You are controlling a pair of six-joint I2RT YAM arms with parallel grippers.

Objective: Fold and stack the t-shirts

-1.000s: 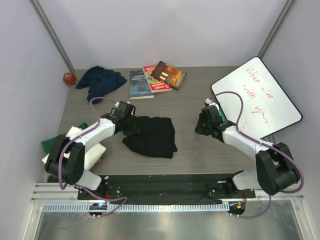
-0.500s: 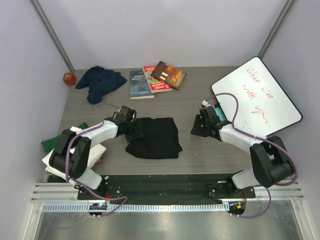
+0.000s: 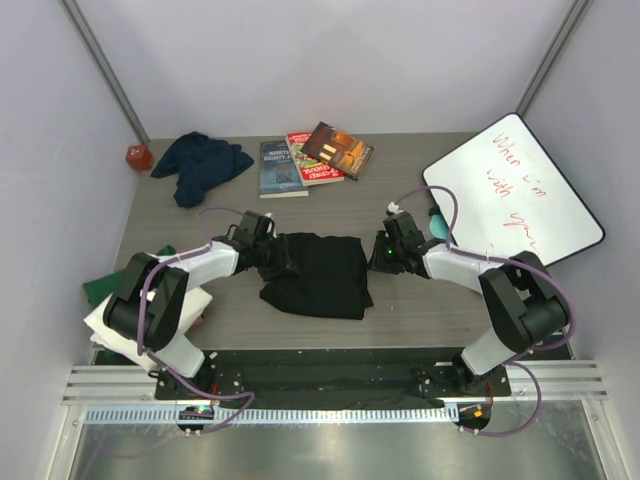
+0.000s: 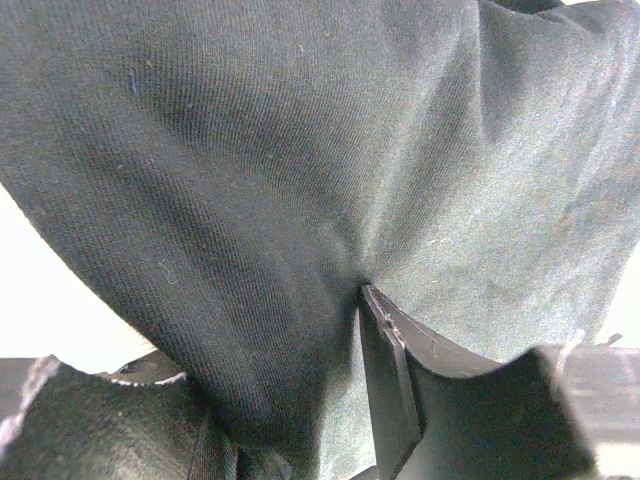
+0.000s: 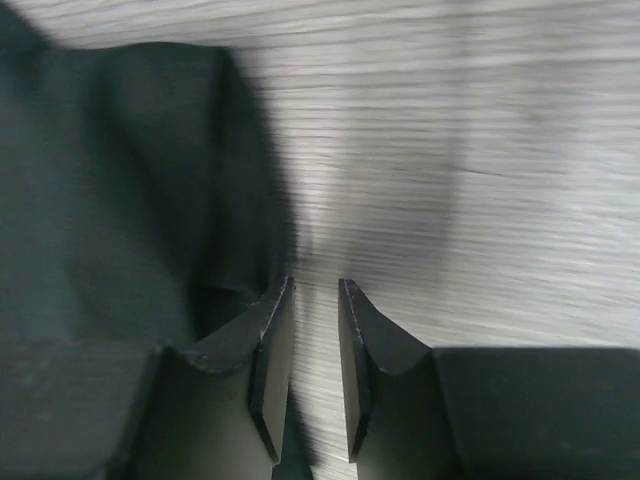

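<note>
A grey wood-grain tabletop (image 3: 400,190) was seen from above, with two robot arms reaching in from its near edge. A black t-shirt (image 3: 320,282) lay folded into a rough rectangle at the middle of the tabletop, nearer the near edge than the far one.

The left hand (image 3: 278,258) sat at the shirt's left edge. In the left wrist view, dark cloth filled almost the whole picture and draped down into the gap of this hand. One black finger (image 4: 390,390) showed beside the fold, and the hand looked spread rather than pinching.

The right hand (image 3: 383,256) was at the shirt's right edge. Its wrist view showed the two fingers only slightly parted, with bare tabletop visible in the narrow gap and nothing held. One finger (image 5: 268,350) was right at the border of the black cloth.

A navy t-shirt (image 3: 200,162) lay crumpled near the far left corner, beside a small red object (image 3: 138,156). Folded white and green t-shirts (image 3: 97,318) sat at the left edge near the near corner, partly hidden under the left arm. Three books (image 3: 312,155) lay fanned along the middle of the far edge. A whiteboard (image 3: 515,190) with red handwriting leaned at the right edge.
</note>
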